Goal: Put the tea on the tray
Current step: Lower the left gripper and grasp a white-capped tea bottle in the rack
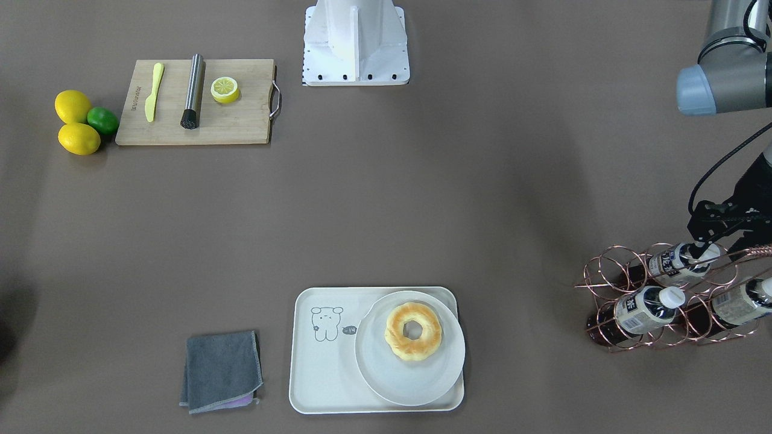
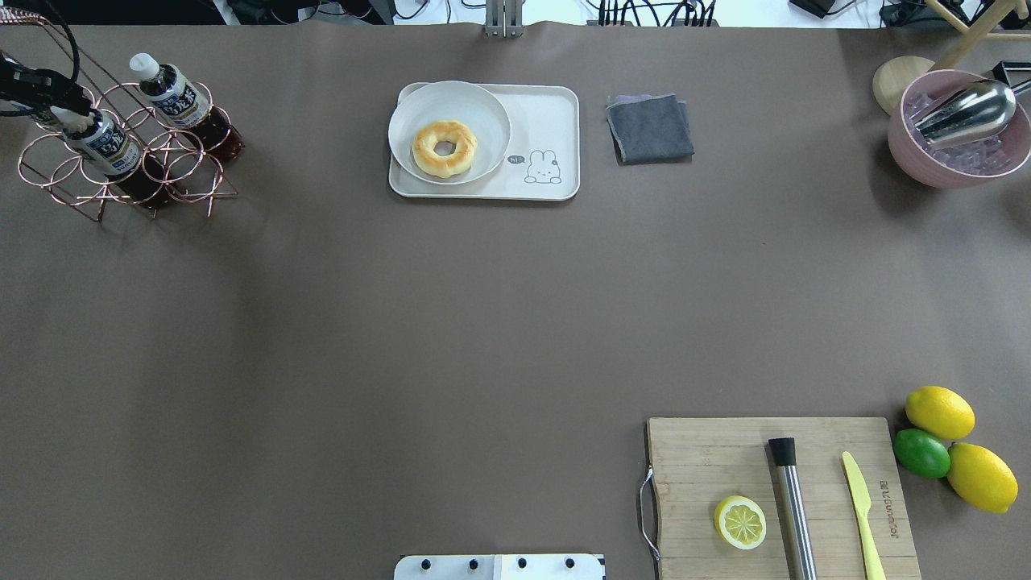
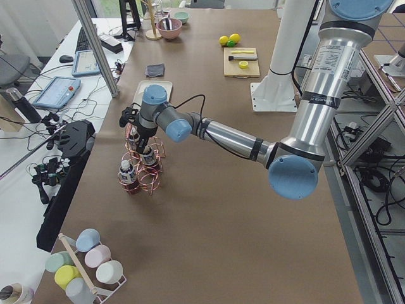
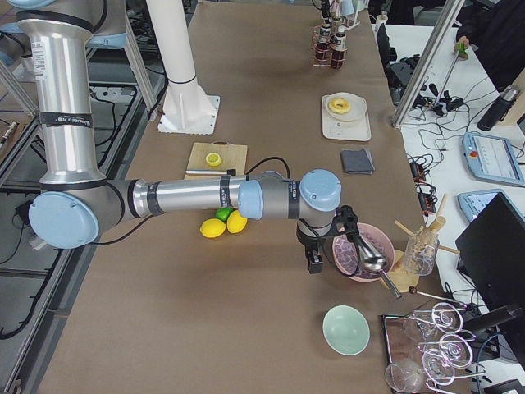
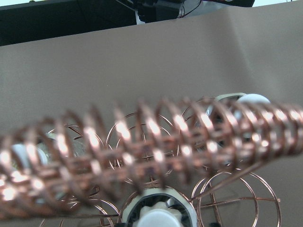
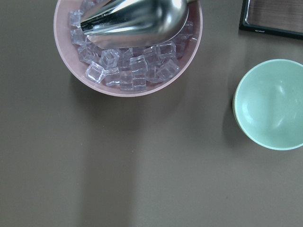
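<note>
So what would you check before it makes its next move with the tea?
1. Left gripper at the tea: ok, it is at the white cap.
2. Grip closed on the cap: not ok, it is part open.
3. Tea out of the wire rack: not ok, it sits in the rings.
4. Room on the tray: ok, the plate with the doughnut fills one side and the bear side is bare.
5. Right arm away from the tray: ok, it is over by the ice bowl.
</note>
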Controlling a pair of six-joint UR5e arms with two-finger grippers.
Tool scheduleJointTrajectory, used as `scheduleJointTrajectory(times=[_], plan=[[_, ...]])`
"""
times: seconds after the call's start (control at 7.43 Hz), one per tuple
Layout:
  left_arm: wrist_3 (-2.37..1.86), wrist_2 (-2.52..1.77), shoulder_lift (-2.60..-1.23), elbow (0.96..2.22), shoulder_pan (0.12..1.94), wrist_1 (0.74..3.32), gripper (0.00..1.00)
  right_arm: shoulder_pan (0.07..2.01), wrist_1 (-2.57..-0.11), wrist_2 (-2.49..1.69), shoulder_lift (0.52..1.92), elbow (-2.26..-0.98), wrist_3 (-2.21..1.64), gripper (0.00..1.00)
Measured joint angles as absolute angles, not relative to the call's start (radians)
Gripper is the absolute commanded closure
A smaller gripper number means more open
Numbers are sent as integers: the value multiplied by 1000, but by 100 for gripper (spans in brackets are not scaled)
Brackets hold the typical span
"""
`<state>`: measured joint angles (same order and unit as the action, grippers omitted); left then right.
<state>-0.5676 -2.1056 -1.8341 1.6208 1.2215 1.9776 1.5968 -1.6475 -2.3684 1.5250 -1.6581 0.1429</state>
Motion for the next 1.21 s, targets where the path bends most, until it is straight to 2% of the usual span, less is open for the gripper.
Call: scheduleJointTrajectory(times=[0.13,0.27,0.4,0.54,1.21], plan=[[-568,-2105,-1836,1618,1220,1978,37,1597,-1648,-2368,1523,-1658,143,0],[-571,-2105,-1837,1617,1217,1980,49,1597,-1647,-2367,1522,-1658,143,0],[-573,-2105,-1837,1617,1214,1983,79,1597,-1648,-2367,1522,-1658,143,0],[-575,-2106,-1837,1617,1213,1985,100,1597,-1648,-2367,1522,-1658,143,0],[-568,-2108,-1856,1621,1218,1976,100,1597,-1647,-2367,1522,-1656,143,0]])
